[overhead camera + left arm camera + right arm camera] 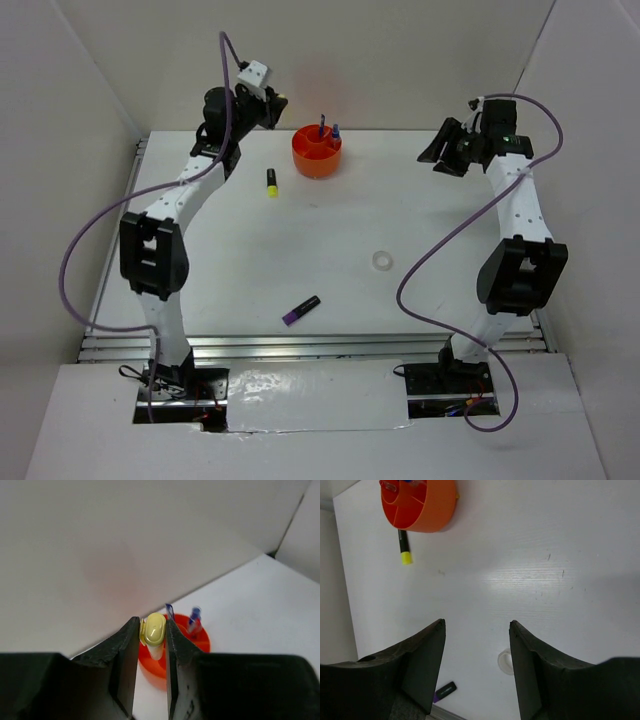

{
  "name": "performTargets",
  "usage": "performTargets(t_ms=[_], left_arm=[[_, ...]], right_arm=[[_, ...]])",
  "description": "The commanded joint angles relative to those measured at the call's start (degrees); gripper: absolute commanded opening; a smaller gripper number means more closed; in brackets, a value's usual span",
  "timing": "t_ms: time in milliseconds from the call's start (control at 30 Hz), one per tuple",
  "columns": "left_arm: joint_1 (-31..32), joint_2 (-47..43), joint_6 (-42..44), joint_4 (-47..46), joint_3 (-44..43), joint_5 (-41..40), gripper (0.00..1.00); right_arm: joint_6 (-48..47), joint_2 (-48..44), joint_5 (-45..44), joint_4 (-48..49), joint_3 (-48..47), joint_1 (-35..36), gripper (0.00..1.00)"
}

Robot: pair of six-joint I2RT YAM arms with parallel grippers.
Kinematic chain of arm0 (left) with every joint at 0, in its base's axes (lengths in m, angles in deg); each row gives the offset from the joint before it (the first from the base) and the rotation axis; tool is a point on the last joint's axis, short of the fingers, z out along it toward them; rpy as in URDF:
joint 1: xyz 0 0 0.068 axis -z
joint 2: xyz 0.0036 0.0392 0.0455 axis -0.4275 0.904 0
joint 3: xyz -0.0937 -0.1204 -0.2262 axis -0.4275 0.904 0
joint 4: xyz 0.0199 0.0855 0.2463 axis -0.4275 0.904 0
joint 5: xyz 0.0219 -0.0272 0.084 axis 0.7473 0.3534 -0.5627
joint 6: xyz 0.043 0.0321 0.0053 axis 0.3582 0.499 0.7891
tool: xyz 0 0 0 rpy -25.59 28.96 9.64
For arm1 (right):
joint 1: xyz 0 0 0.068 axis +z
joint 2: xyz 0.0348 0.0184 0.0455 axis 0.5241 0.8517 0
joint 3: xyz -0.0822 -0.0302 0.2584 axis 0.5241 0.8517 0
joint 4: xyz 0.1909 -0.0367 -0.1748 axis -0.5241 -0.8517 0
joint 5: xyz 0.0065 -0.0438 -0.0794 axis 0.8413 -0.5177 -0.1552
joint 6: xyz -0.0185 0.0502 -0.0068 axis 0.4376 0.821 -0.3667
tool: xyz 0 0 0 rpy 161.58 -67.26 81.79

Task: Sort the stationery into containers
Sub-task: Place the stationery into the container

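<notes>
Our left gripper [152,625] clamps the pale yellow stick [154,631], raised near the orange organiser [201,641]; released early, it can hit the rim and roll away. Our right gripper [476,626] is open, empty.

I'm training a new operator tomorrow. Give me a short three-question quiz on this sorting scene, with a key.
1. True or false: the right gripper is open and empty.
2. What does the left gripper hold? A) nothing B) pale yellow stick C) an eraser
3. How many stationery items lie on the table outside the orange organiser?
Key: 1 true. 2 B. 3 three: yellow highlighter, purple highlighter, tape ring.
</notes>
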Motion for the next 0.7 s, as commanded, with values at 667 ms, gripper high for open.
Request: performTargets(t_ms=[667], left_arm=[[-2.0,30.78,-13.85,-26.82,-21.3,4.19,0.0]], right_arm=[[-4.2,-3.37,-3.54,1.1,5.44,-1.35,0.58]])
